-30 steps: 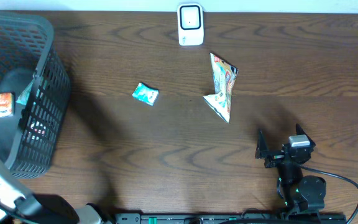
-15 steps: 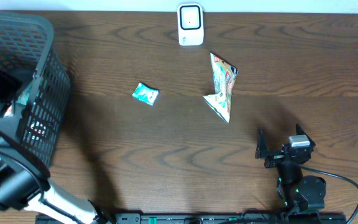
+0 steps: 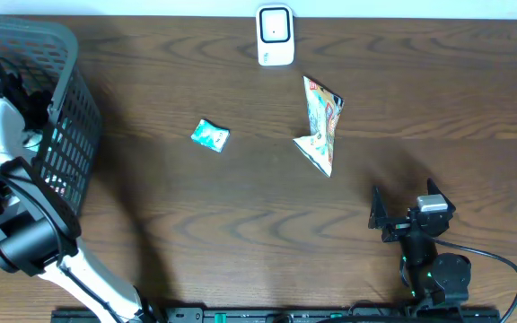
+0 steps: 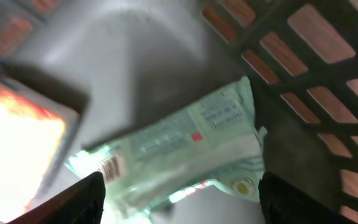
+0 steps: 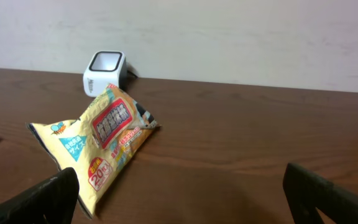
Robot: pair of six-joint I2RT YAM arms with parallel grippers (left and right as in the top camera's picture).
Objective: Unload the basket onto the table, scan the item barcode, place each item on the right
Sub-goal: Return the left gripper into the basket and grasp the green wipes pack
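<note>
**Left gripper [image 4: 182, 205] poised over a pale green packet [image 4: 179, 146] inside the basket [image 3: 61, 117], upper left.**
Its jaws stand apart to straddle the packet, seemingly not touching it in the blurred wrist view. The scanner [image 3: 275, 36] waits at top centre, and the right gripper [image 3: 404, 208] idles spread wide at lower right.

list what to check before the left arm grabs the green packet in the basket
1. left gripper jaws open, green packet between them: ok
2. packet lying free, nothing on top: ok
3. barcode side found: cannot tell, print blurred
4. orange box clear of the jaws: cannot tell
5. scanner unblocked: ok
6. right gripper open, away from the basket: ok
</note>
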